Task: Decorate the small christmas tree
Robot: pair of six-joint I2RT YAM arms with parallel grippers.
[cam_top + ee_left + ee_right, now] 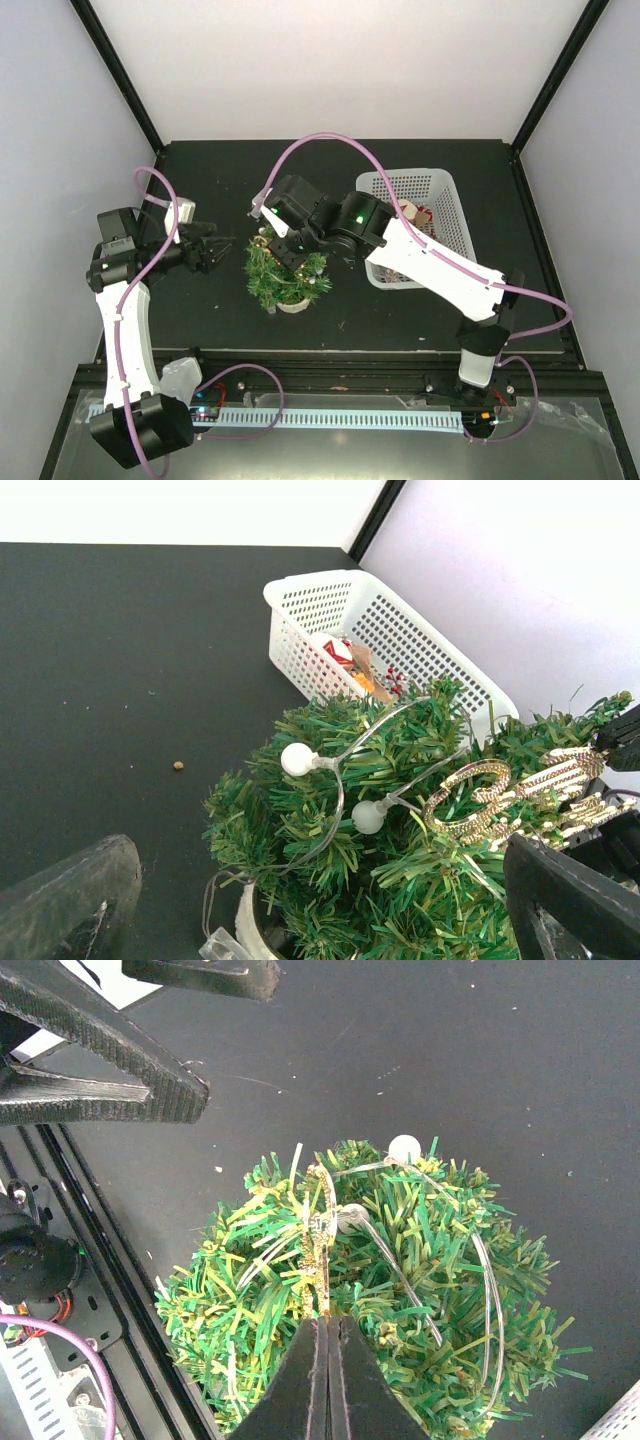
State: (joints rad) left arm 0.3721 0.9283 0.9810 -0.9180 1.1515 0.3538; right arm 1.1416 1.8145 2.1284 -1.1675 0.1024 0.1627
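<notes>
The small christmas tree stands mid-table on a pale round base. A clear light string with white bulbs is draped over it. A gold glitter ornament lies across the top branches. My right gripper hangs over the tree top, shut on the ornament's near end. My left gripper is wide open just left of the tree, with the tree's side in front of its fingers but not touched.
A white mesh basket with several ornaments sits right of the tree, under the right arm. Black frame rails run along the table's near edge. The left gripper's fingers show close to the tree in the right wrist view.
</notes>
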